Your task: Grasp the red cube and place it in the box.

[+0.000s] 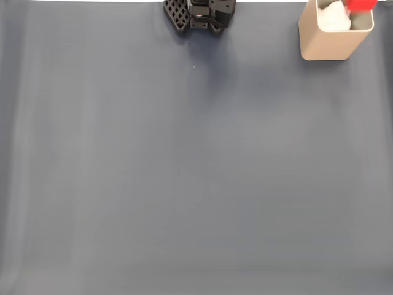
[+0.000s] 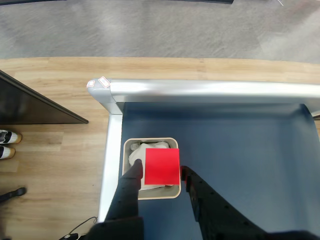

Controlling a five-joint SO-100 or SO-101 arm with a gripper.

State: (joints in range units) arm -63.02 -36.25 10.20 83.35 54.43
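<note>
My gripper (image 2: pixel 161 176) points straight down. My two black fingers (image 2: pixel 131 185) are closed on the red cube (image 2: pixel 162 166).

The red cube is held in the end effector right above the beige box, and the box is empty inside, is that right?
Not quite. The red cube is held in the end effector above the beige box, but the box is not empty: the wrist view shows something white and crumpled inside it.

red cube (image 2: pixel 162 166), beige box (image 1: pixel 325 44), blue-grey mat (image 1: pixel 196 172)
</note>
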